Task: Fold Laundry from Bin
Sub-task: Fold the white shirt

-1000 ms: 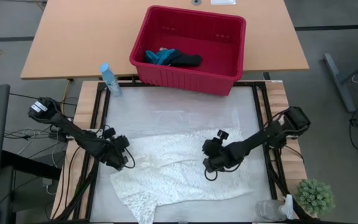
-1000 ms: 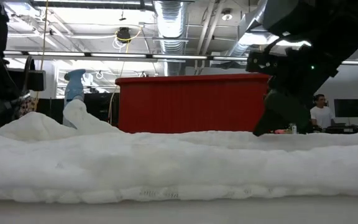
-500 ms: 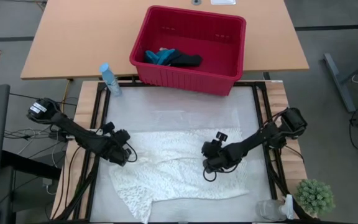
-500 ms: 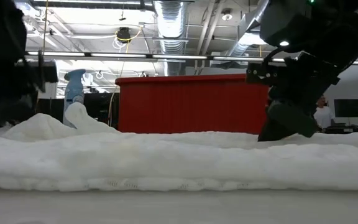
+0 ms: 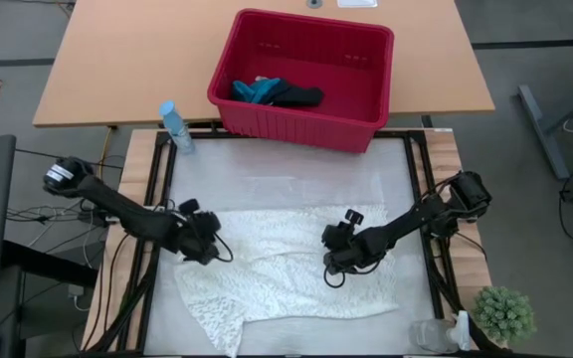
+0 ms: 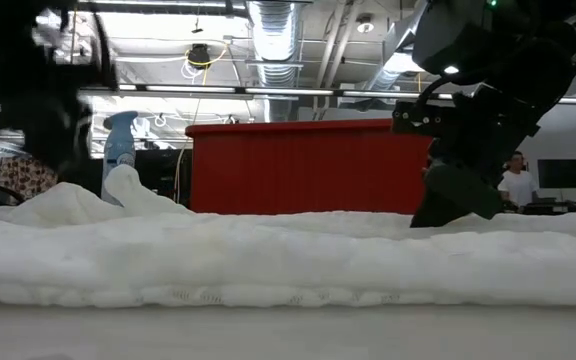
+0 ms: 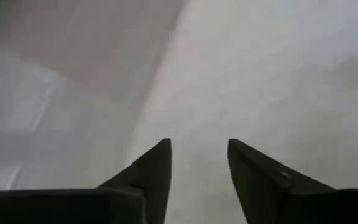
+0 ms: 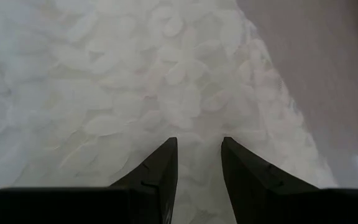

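Observation:
The large white lacy cloth (image 5: 286, 264) lies spread flat on the pale table top (image 5: 267, 179). My left gripper (image 7: 197, 146) hovers open over the cloth's left edge (image 5: 202, 249), with nothing between its fingers. My right gripper (image 8: 199, 149) stands open, low over the cloth's right half (image 5: 334, 264), with lacy cloth showing in the gap between its fingers. The red bin (image 5: 366, 75) stands at the far edge. A teal cloth (image 5: 255, 91) and a dark cloth (image 5: 298, 96) lie inside it on its floor. My right gripper points down at the white cloth's right half (image 8: 166, 106). In the low view its lower end (image 6: 446, 205) reaches down to the cloth's top surface. I cannot tell whether the fingertips touch the cloth.
A blue spray bottle (image 5: 174, 125) stands at the table's far left corner. A small green plant (image 5: 503, 314) and a clear container (image 5: 431, 336) sit at the near right corner. A wooden table (image 5: 117, 60) lies behind. A person (image 6: 516, 182) stands in the room beyond.
My left gripper has risen off the cloth's left edge and drifted a little toward the table's right and far edges. The cloth stays lying flat.

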Robot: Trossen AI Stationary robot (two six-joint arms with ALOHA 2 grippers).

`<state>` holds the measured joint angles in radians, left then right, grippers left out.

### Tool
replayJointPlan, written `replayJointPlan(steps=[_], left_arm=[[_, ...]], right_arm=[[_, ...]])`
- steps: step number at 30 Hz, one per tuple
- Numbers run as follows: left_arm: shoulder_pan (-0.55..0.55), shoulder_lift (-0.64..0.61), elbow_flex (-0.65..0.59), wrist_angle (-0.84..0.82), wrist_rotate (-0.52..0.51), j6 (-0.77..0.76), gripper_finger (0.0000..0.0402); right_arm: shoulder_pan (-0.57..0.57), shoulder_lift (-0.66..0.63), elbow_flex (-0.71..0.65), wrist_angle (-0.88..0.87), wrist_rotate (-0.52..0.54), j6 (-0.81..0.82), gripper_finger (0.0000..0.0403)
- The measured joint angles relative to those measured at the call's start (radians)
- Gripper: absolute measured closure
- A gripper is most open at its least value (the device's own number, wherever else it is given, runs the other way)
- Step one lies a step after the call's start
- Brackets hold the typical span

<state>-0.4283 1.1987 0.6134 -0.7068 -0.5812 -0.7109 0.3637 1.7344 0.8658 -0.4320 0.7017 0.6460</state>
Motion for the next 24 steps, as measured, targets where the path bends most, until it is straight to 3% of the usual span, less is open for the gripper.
replayJointPlan(steps=[5, 8, 15, 24], left_arm=[[-0.058, -0.025, 0.136, 0.093, 0.003, 0.154, 0.0218], [-0.112, -0.017, 0.135, 0.158, 0.027, 0.233, 0.0208], [-0.202, 0.083, 0.122, 0.167, 0.018, 0.165, 0.0204], [-0.209, 0.293, 0.122, 0.152, 0.046, 0.119, 0.0208]], right_arm=[[0.0, 0.0, 0.0, 0.0, 0.0, 0.0, 0.0255], [0.001, 0.0, 0.0, 0.0, 0.0, 0.0, 0.0255], [0.014, 0.0, -0.001, 0.0, 0.0, 0.0, 0.0255], [0.015, 0.0, -0.001, 0.007, 0.0, 0.0, 0.0255]])
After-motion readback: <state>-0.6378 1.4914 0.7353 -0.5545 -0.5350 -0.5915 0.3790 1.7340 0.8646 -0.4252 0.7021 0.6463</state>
